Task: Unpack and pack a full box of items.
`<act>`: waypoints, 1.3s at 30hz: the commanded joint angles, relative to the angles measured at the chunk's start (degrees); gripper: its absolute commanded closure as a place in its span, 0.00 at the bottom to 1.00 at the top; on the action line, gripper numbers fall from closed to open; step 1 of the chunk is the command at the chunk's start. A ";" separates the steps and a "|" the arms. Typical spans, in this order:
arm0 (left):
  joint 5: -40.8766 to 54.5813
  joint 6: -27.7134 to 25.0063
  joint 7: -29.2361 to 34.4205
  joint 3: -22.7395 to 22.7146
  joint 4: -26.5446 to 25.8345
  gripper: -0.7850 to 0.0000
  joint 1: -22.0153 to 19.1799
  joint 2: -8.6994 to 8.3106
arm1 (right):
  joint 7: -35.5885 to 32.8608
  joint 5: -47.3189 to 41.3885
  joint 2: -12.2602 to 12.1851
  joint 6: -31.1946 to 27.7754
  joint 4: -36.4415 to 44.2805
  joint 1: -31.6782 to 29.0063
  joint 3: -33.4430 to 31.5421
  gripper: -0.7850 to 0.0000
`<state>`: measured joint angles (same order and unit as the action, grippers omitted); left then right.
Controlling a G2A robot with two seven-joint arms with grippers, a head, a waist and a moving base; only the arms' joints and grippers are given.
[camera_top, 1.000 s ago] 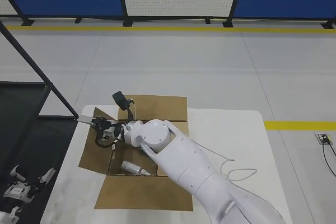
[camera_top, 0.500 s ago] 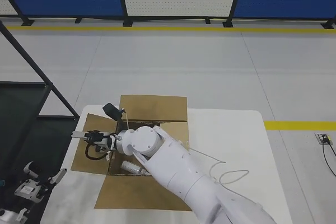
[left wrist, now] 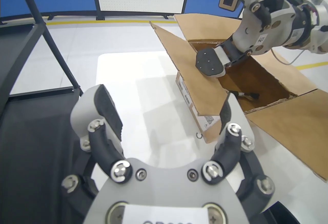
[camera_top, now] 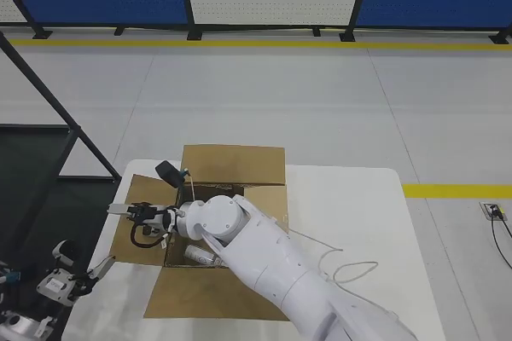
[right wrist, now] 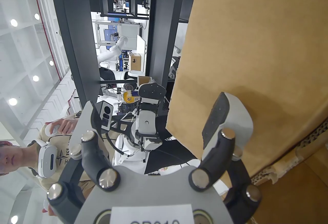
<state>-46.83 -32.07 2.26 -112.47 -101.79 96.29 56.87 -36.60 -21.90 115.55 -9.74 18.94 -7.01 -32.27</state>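
The right gripper (right wrist: 155, 107) has shoved the left flap (camera_top: 136, 254) of the box (camera_top: 235, 164) outward and flatter. Its fingers gape wide, holding nothing, one finger's back against the flap. The box sits on the table (camera_top: 358, 222), mouth up. A white bottle (camera_top: 200, 254) lies inside, lengthwise along the near wall. The left gripper (left wrist: 164, 99), wide open and empty, hangs off the table's near-left corner.

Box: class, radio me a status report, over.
Left gripper open, off the table edge. Right gripper open at a box flap. Box open, bottle inside. Nothing in the way.

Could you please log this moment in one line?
right gripper: open, finger at brown cardboard box's left flap | left gripper: open, beside white table
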 commanded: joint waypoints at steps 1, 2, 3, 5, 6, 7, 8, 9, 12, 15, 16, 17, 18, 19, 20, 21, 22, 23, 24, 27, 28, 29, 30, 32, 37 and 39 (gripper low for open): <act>-0.66 0.96 1.26 0.87 0.38 0.00 -0.98 0.00 | -0.13 0.00 0.00 -0.11 0.06 0.07 0.06 0.00; -1.35 1.81 1.66 1.34 0.65 0.00 -1.58 0.01 | -0.15 0.01 -0.01 -0.20 0.08 0.12 0.08 0.00; -1.97 2.67 2.13 1.98 0.97 0.00 -2.14 0.04 | -0.12 0.02 -0.01 -0.30 0.10 0.18 0.10 0.00; -2.70 4.12 3.01 3.18 1.79 0.00 -3.36 0.10 | -0.22 0.09 -0.02 -0.74 0.33 0.30 0.17 0.00; -3.70 5.28 3.46 3.63 2.14 0.00 -3.96 0.11 | -0.24 0.04 -0.06 -1.21 0.40 0.38 0.13 0.00; -4.40 6.21 3.60 4.17 2.33 0.00 -4.42 0.16 | 0.01 0.02 -0.10 -1.85 0.52 0.56 0.04 0.00; -4.60 6.69 4.06 4.72 2.59 0.00 -4.66 0.21 | 0.29 -0.07 -0.17 -2.70 0.65 0.74 -0.12 0.00; -4.73 7.03 4.78 5.09 2.80 0.00 -4.91 0.22 | 0.53 -0.19 -0.24 -3.65 0.76 0.91 -0.32 0.00; -6.24 7.27 6.36 5.75 3.04 0.00 -5.27 0.19 | 1.97 -0.09 -0.51 -7.07 1.06 1.59 -1.00 0.00; -7.48 7.09 7.32 6.17 3.34 0.00 -5.21 0.17 | 3.74 0.47 -0.83 -10.81 1.05 2.50 -1.83 0.00; -8.06 7.23 7.62 6.26 3.43 0.00 -5.23 0.16 | 4.40 0.67 -0.95 -12.42 1.13 2.88 -2.22 0.00; -8.55 7.47 7.88 6.44 3.49 0.00 -5.28 0.16 | 4.86 0.90 -1.05 -14.06 1.26 3.12 -2.56 0.00; -8.99 7.77 8.14 6.64 3.62 0.00 -5.37 0.17 | 5.18 1.26 -1.15 -15.80 1.50 3.42 -2.88 0.00; -9.44 8.15 8.35 6.86 3.68 0.00 -5.53 0.19 | 5.35 1.60 -1.30 -17.55 1.67 3.65 -3.25 0.00; -9.66 8.46 8.52 7.11 3.75 0.00 -5.70 0.21 | 5.34 1.99 -1.50 -19.23 1.89 3.85 -3.61 0.00; -9.73 8.59 8.64 7.34 3.80 0.00 -5.87 0.24 | 5.28 2.41 -1.74 -21.12 2.27 4.01 -3.99 0.00; -9.82 8.65 8.71 7.52 3.83 0.00 -6.03 0.25 | 4.94 2.63 -2.00 -22.69 2.69 4.04 -4.43 0.00; -9.92 8.71 8.74 7.70 3.85 0.00 -6.17 0.27 | 4.56 2.92 -2.28 -24.13 3.30 4.00 -4.84 0.00; -10.01 8.73 8.82 7.87 3.89 0.00 -6.30 0.29 | 4.12 3.22 -2.60 -25.37 3.91 3.89 -5.26 0.00; -10.20 8.93 8.98 8.32 3.82 0.00 -6.61 0.34 | 3.01 4.12 -3.75 -27.82 5.76 3.29 -6.72 0.00; -10.25 9.04 8.99 8.47 3.79 0.00 -6.68 0.36 | 2.55 4.46 -4.18 -28.24 6.50 2.95 -7.21 0.00; -10.40 9.09 9.02 8.63 3.72 0.00 -6.74 0.38 | 2.34 4.86 -4.65 -28.44 7.24 2.61 -7.77 0.00; -10.56 8.95 8.98 8.82 3.61 0.00 -6.78 0.39 | 2.24 5.40 -5.14 -28.40 8.01 2.21 -8.31 0.00; -10.79 8.78 8.78 9.05 3.53 0.00 -6.80 0.42 | 2.35 6.64 -6.19 -27.57 9.83 1.21 -9.46 0.00; -11.05 8.59 9.03 9.58 3.25 0.00 -7.17 0.48 | 3.78 11.03 -9.29 -23.13 16.78 -2.87 -12.90 0.00; -11.36 8.52 9.54 10.00 3.31 0.00 -7.63 0.48 | 3.96 13.04 -10.77 -21.99 21.51 -5.68 -14.72 0.00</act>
<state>-58.01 -23.54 11.52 -102.72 -98.55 88.92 57.34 -32.67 -9.85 105.57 -32.28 37.69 -11.09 -45.97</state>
